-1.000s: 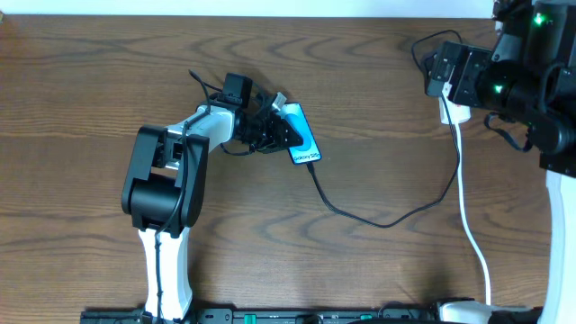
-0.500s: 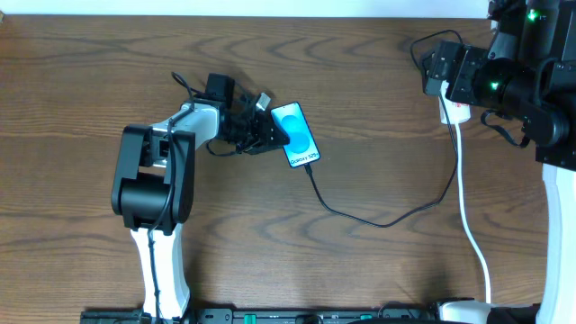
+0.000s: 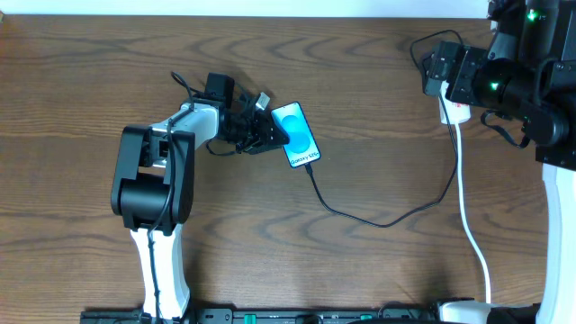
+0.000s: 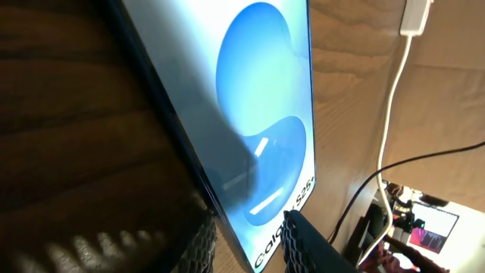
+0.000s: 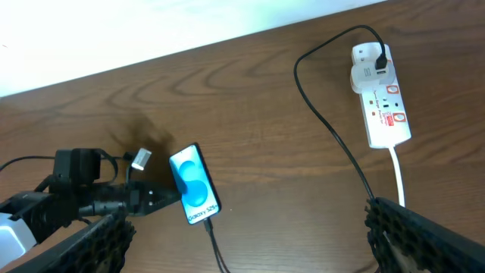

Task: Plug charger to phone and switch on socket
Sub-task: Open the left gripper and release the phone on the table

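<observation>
Wood surface [image 3: 90, 72]: socket [image 5: 381, 106] far right, beneath your right claw [image 5: 246, 220], which is spread wide and empty. Left claw [image 3: 273, 135] is part open at the phone [image 3: 301, 139], screen reads "Galaxy S25". Charger [image 3: 387, 222] meets its bottom edge.

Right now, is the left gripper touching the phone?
Touching. The left wrist view shows the left gripper with its fingers part open at the phone, one against its dark edge and the other lying on its face.
</observation>
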Motion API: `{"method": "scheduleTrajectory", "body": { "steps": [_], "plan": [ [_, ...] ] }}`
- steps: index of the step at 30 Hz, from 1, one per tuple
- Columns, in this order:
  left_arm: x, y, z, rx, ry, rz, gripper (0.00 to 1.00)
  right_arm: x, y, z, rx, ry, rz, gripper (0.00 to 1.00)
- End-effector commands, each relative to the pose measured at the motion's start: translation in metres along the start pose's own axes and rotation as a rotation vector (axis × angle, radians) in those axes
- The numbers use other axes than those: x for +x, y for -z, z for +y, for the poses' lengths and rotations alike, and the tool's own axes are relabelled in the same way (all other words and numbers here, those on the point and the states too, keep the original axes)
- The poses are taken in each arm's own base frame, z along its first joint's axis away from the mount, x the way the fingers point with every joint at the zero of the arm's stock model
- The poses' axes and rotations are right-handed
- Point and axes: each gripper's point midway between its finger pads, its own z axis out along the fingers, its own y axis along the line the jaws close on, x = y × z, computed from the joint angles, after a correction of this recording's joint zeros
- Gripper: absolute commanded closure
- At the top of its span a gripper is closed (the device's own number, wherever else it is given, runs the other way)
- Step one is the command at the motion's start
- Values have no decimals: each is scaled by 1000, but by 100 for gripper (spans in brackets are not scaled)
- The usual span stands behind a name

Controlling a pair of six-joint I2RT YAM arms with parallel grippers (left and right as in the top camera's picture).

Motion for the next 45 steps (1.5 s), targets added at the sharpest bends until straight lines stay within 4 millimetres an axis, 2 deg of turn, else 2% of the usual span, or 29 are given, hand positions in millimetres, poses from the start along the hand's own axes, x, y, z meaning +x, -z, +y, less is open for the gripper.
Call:
{"method": "scheduleTrajectory", "body": {
  "steps": [1, 11, 17, 25, 33, 40, 45],
  "plan": [
    [7, -9, 57, -228, 98, -15, 67, 0, 0, 0, -2, 11, 0, 2],
    [-29, -9, 46, -177, 146, -152, 67, 0, 0, 0, -2, 11, -1, 2],
    [-43, -8, 40, -151, 164, -203, 66, -1, 0, 0, -2, 12, -1, 1],
    [-45, -10, 37, -143, 162, -211, 65, -1, 0, 0, -2, 11, -1, 1],
    [-48, -21, 22, -125, 100, -220, 64, 0, 0, 0, -2, 12, 0, 1],
    [-51, -21, 20, -117, 92, -231, 60, -1, 0, 0, -2, 12, 0, 1],
    [-58, -23, 10, -88, 68, -255, 60, -1, 0, 0, -2, 12, 0, 1]
  ]
}}
